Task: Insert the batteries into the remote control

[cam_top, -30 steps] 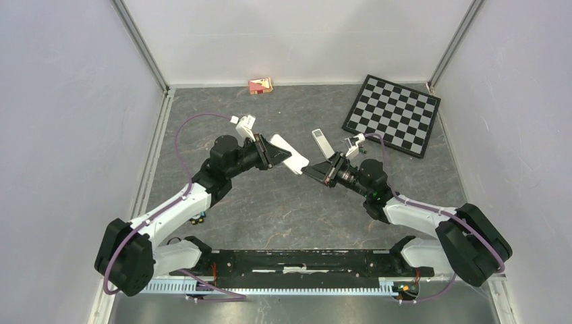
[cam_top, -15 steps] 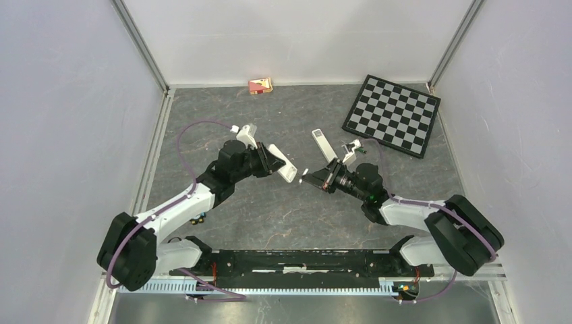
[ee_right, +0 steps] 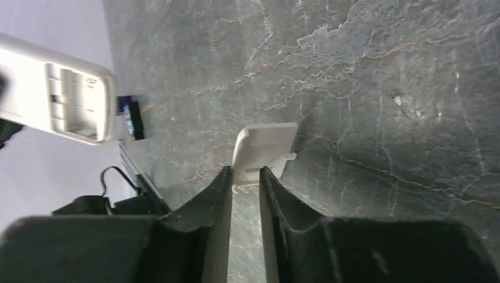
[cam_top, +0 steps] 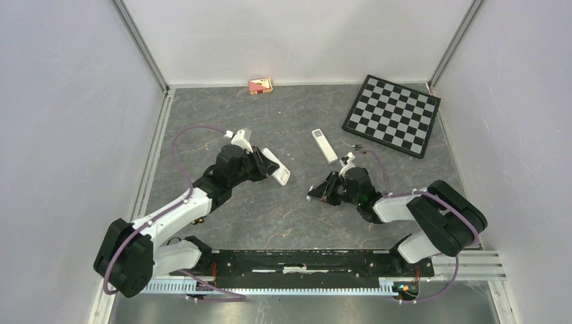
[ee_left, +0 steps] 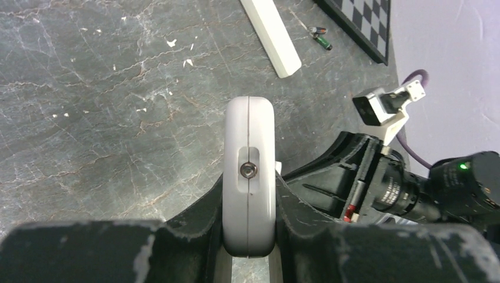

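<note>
Remote [ee_left: 249, 135], left gripper [ee_left: 249, 197] (cover [ee_right: 266, 141], right gripper [ee_right: 246, 177])

- A flat black and white checkered board [cam_top: 392, 115] lies on the far right part of the table, turned at a slant.
- A small red and yellow box [cam_top: 260, 86] sits at the back, just beside the wall.
- The grey stone-look table top [cam_top: 290, 209] has thin pale lines.
- Plain white walls [cam_top: 297, 40] stand around it.

Left pincer [cam_top: 265, 164], raised and angled inward, clamps the remote [ee_left: 249, 141]; right pincer [cam_top: 318, 194], low, lets go of a white cover [ee_right: 265, 144].
</note>
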